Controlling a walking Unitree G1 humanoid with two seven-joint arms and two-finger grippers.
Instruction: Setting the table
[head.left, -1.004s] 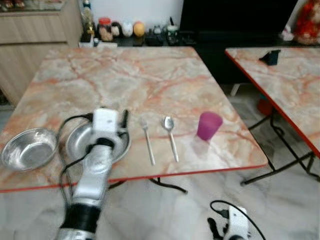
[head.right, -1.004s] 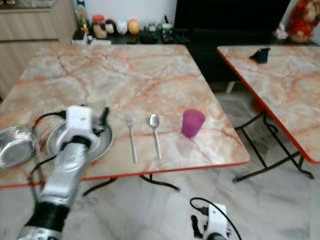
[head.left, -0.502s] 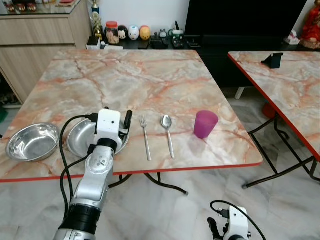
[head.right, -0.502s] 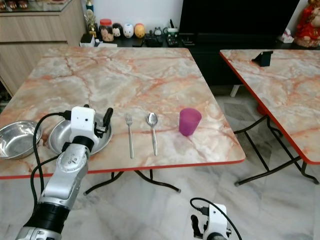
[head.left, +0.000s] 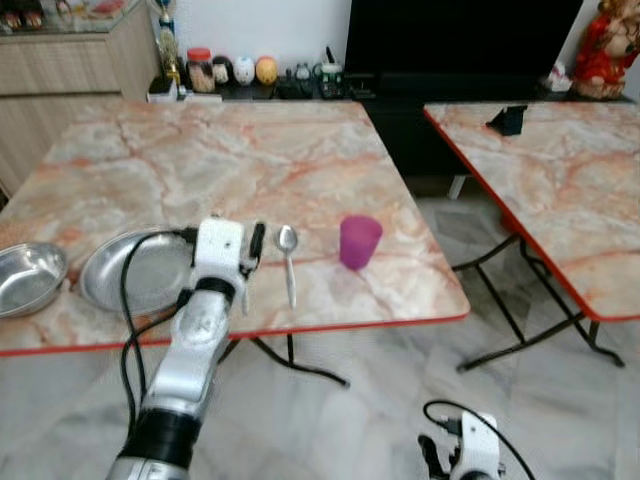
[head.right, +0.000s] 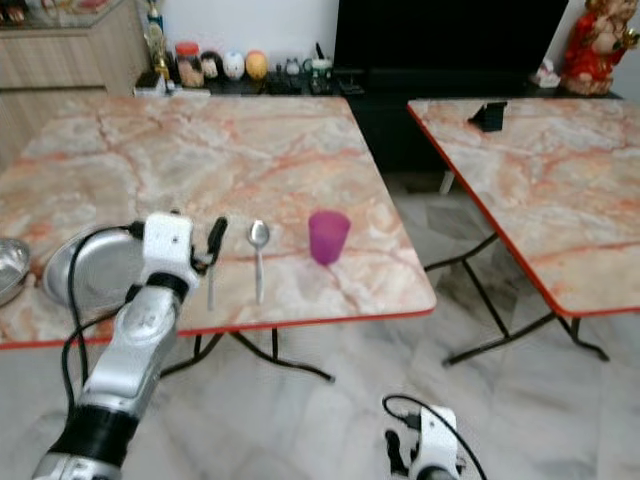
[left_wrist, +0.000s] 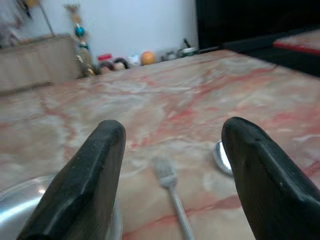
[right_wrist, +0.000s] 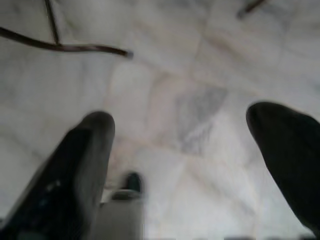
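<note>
On the marble table (head.left: 250, 160), near its front edge, lie a steel bowl (head.left: 25, 278), a steel plate (head.left: 125, 272), a fork (head.right: 211, 287), a spoon (head.left: 288, 262) and a purple cup (head.left: 359, 241), from left to right. My left gripper (head.left: 248, 256) hovers open just above the fork, between the plate and the spoon. In the left wrist view its fingers (left_wrist: 95, 170) straddle the fork (left_wrist: 172, 195), with the spoon (left_wrist: 222, 157) beside one finger. My right gripper (right_wrist: 195, 130) hangs open low over the floor.
A second marble table (head.left: 560, 190) with a small black object (head.left: 505, 120) stands to the right, across a gap of tiled floor. Jars and figurines (head.left: 230, 72) line a dark shelf behind the table. A wooden cabinet (head.left: 60, 50) is at the back left.
The camera has swung, so the whole scene sits further left in the picture. My left gripper has shifted from the plate's right rim to over the fork.
</note>
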